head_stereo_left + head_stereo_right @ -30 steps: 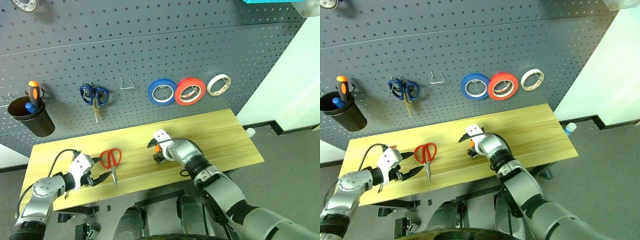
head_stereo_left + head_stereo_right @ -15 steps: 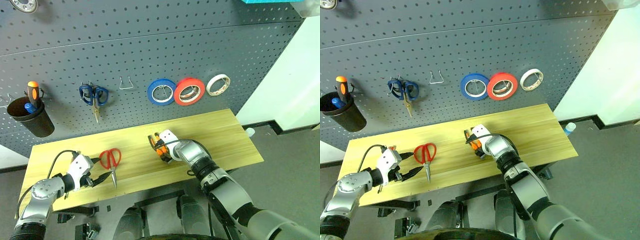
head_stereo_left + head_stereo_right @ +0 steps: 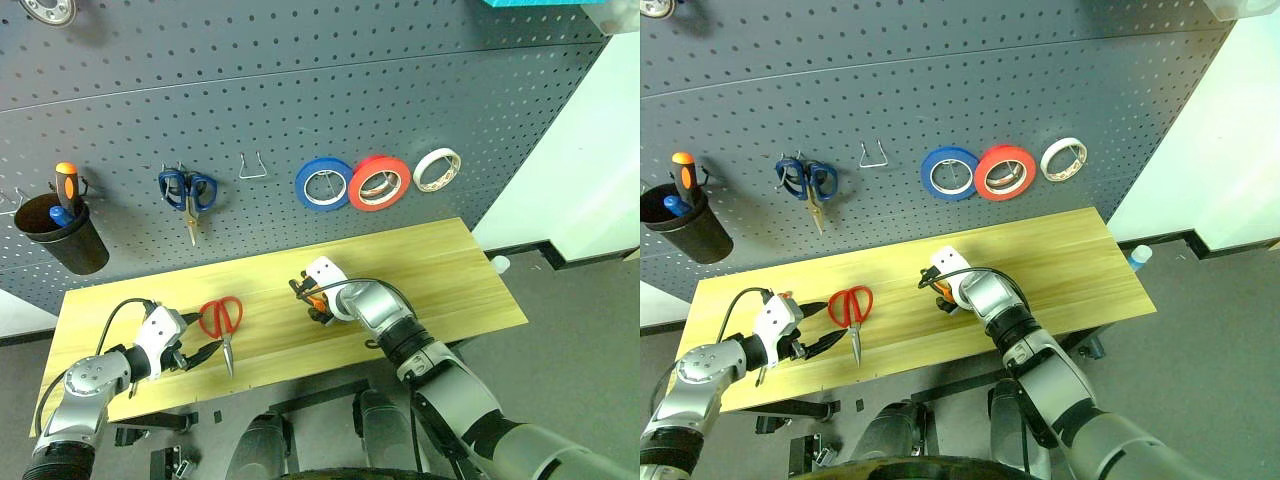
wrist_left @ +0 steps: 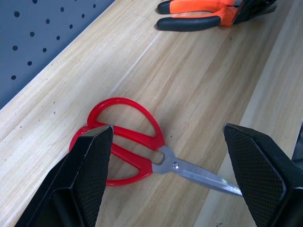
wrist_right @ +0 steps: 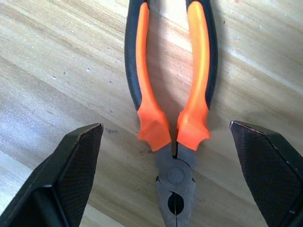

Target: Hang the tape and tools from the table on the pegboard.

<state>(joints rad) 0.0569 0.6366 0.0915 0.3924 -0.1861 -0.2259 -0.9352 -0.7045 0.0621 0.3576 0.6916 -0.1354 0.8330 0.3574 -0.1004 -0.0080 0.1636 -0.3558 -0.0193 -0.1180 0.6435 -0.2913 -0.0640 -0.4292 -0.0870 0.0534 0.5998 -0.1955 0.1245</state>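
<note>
Right gripper (image 5: 173, 156) spread wide over pliers (image 5: 173, 94) on table (image 3: 440, 270). Left gripper (image 4: 165, 175) wide around red scissors (image 4: 137, 146).

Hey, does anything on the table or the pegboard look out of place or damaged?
Nothing stands out. The red scissors and pliers lie flat and intact on the table, waiting to be hung. The tape rolls sit on the pegboard.

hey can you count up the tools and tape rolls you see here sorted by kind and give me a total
Tape rolls: 3, blue, red, whitish, all on the pegboard
Scissors: 2, blue-handled hanging, red-handled on the table
Pliers: 1, orange-and-black, on the table
Screwdrivers: 1, orange-handled, in the black cup
Other tools: 2, blue-handled in the black cup, one partly hidden under the left gripper
Total: at least 9
</note>
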